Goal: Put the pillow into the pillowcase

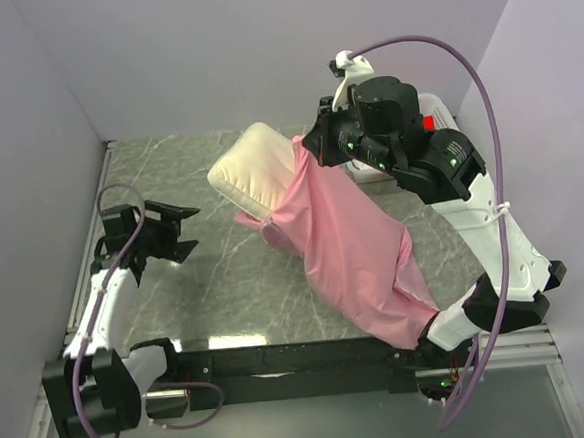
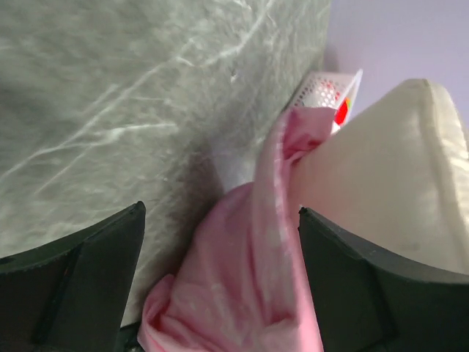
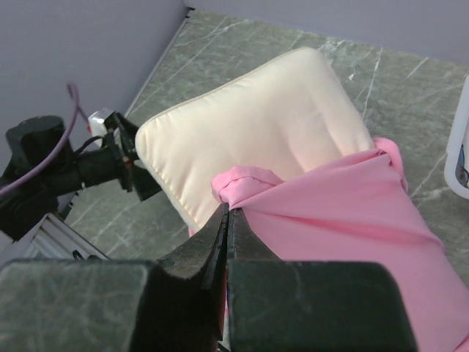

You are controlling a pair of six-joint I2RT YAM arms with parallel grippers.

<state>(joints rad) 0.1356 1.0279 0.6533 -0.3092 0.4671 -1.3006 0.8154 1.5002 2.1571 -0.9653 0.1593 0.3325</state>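
Pillow (image 1: 254, 172) half-sleeved mid-table: far-left end bare, rest inside pillowcase (image 1: 354, 245). Right gripper (image 3: 228, 214) pinches the case hem, raised. Left gripper (image 1: 181, 232) spread, empty, off left. Next, probably: left takes the other hem side, both drag the case leftward.

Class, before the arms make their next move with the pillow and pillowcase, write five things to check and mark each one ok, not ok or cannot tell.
1. Right claw shut on the pillowcase hem: ok.
2. Left claw open and ready to grasp: ok.
3. Left claw on the pillowcase opening: not ok; it is empty and apart from the fabric.
4. Pillow fully inside: not ok; its far end sticks out bare.
5. Covered end of the pillow down at the pillowcase bottom: cannot tell; the fabric hides it.
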